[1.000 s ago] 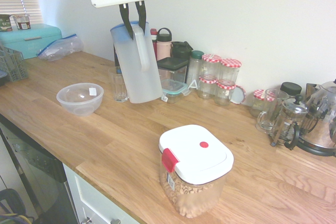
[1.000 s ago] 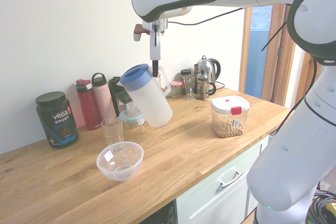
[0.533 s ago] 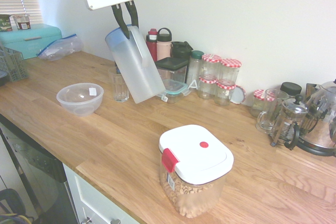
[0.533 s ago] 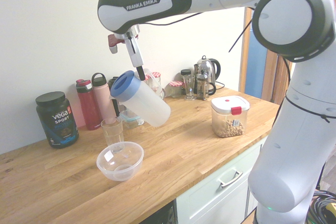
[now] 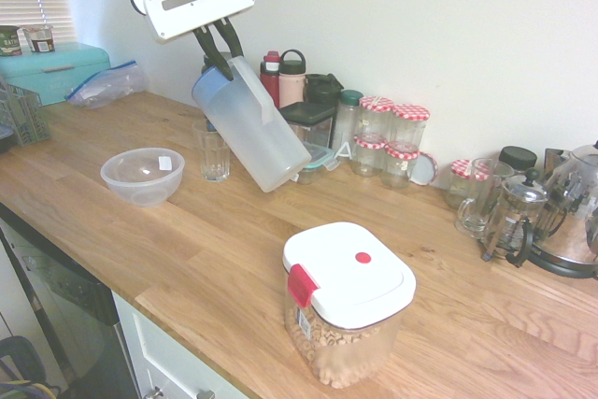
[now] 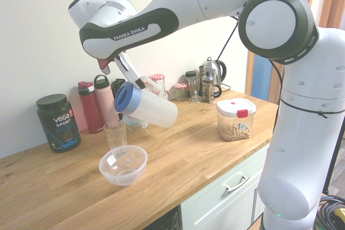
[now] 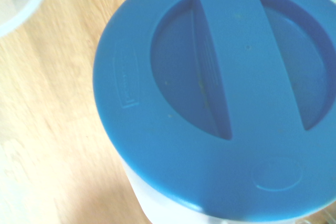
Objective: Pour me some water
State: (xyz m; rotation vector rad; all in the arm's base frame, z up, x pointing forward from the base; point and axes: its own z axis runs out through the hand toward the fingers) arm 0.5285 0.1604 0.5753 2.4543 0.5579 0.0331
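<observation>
Above the table (image 5: 234, 249), the hand (image 5: 217, 51) is clamped on the handle of the jug (image 5: 257, 133), which hangs tilted partway, blue lid (image 6: 125, 98) still higher than the base and close over the empty glass (image 6: 115, 136). The water inside the jug cannot be made out. Lifting and positioning appear complete; no stream is visible, so pouring proper remains
</observation>
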